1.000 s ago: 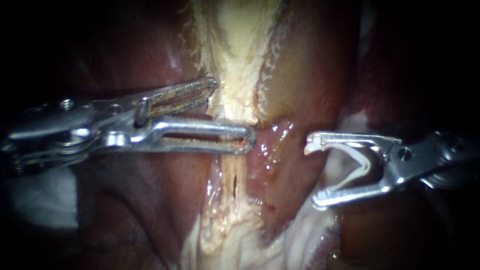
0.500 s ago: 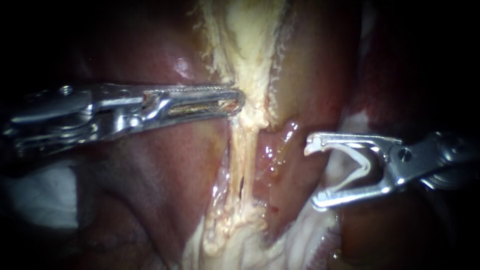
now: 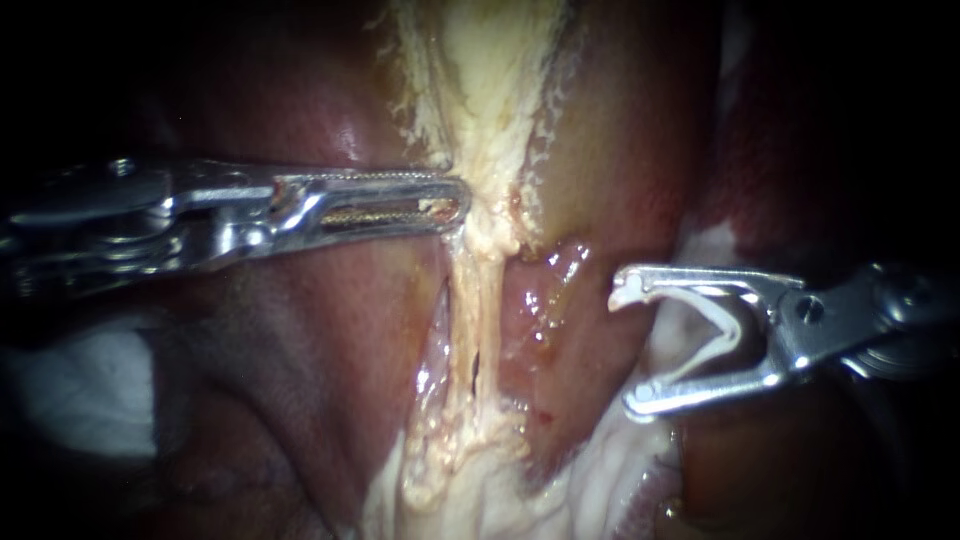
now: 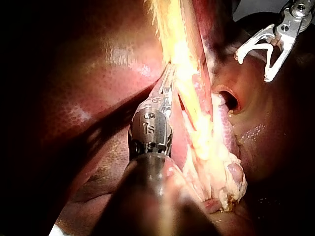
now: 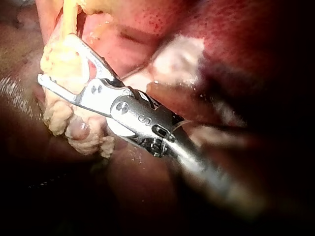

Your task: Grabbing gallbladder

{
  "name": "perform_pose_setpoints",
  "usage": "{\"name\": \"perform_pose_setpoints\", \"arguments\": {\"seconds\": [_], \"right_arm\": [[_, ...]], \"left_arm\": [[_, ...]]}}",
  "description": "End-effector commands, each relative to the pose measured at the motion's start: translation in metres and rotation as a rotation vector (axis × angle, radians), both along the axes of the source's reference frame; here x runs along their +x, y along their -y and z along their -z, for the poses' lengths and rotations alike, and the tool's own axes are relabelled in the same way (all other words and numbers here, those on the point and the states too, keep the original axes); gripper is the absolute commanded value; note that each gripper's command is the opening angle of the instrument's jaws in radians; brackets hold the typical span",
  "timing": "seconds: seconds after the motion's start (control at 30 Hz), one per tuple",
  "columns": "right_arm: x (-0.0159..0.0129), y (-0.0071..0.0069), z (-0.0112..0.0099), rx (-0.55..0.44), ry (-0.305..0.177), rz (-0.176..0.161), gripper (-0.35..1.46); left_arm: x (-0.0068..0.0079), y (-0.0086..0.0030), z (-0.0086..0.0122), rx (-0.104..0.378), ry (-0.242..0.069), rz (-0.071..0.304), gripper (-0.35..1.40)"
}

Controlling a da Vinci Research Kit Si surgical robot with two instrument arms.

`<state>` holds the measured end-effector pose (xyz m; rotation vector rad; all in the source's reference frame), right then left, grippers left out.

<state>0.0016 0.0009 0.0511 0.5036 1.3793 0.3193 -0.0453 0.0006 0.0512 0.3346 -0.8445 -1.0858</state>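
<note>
Endoscope view: left instrument (image 3: 452,205) enters from the left at mid-height. Its jaws lie together and clamp the edge of the pale yellow tissue band (image 3: 480,120) — the band narrows to a taut strand below the grip point. Gallbladder (image 3: 600,150): the pale yellow band itself, upper centre; the tan-green surface directly right of it is stained liver. Liver (image 3: 330,330): dark red, beneath the left instrument. Right instrument (image 3: 622,350) enters from the right; its jaws stand wide apart and hold an open white clip, just beside the moist pink tissue below the tan-green surface — apart from the band.
</note>
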Motion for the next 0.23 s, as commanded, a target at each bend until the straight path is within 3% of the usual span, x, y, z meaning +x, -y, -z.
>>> {"name": "perform_pose_setpoints", "arguments": {"seconds": [0.03,0.23], "right_arm": [[0.0,0.0,0.0,0.0,0.0,0.0,0.57],[0.0,0.0,-0.0001,0.0,0.001,-0.001,0.56]], "left_arm": [[0.0,0.0,0.0,0.002,-0.001,-0.001,-0.35],[-0.0001,0.0001,0.0002,0.009,0.004,-0.001,-0.35]]}}
